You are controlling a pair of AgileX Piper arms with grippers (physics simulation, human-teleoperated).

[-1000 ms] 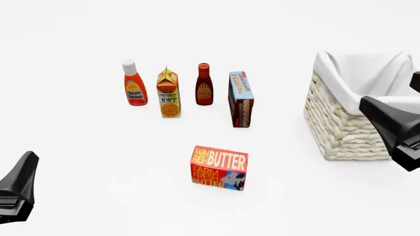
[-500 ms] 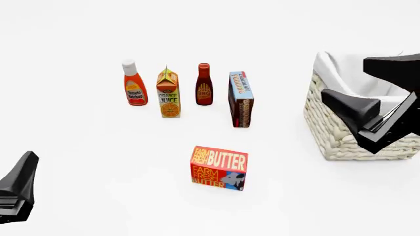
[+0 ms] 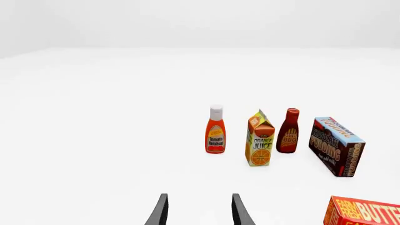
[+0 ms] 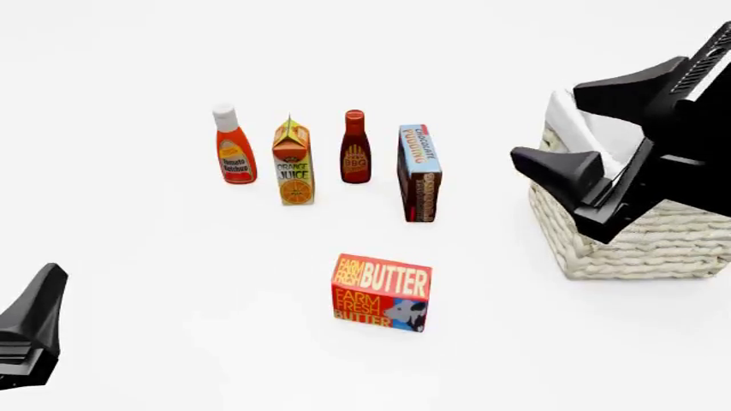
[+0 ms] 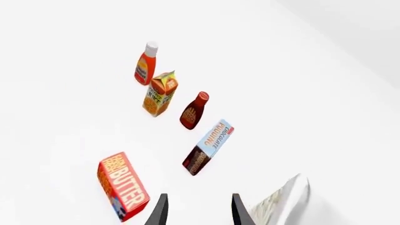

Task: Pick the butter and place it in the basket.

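Four groceries stand in a row across the white table in the left wrist view: a tomato ketchup bottle, an orange juice carton, a BBQ sauce bottle and a chocolate pudding box. One corner of the butter shows nearer the camera than the pudding box, cut by the picture's edge. Only the two dark fingertips of the left gripper show, parted by a moderate gap with nothing between them. From the front, the ketchup, juice, BBQ sauce and pudding box line up left to right at mid-table, and the butter stands alone nearer the camera, just in front of the pudding box and well apart from everything else. At the right edge sits the basket, its woven wall partly covered by the right gripper, which hangs raised above the basket's near-left part, its two black fingers spread wide and holding nothing. Just one black finger of the left gripper appears at the lower left corner, far from the butter. Through the right wrist view, the same four groceries and the butter lie on the table, a corner of the basket sits beside the right gripper, whose tips stand apart and empty.
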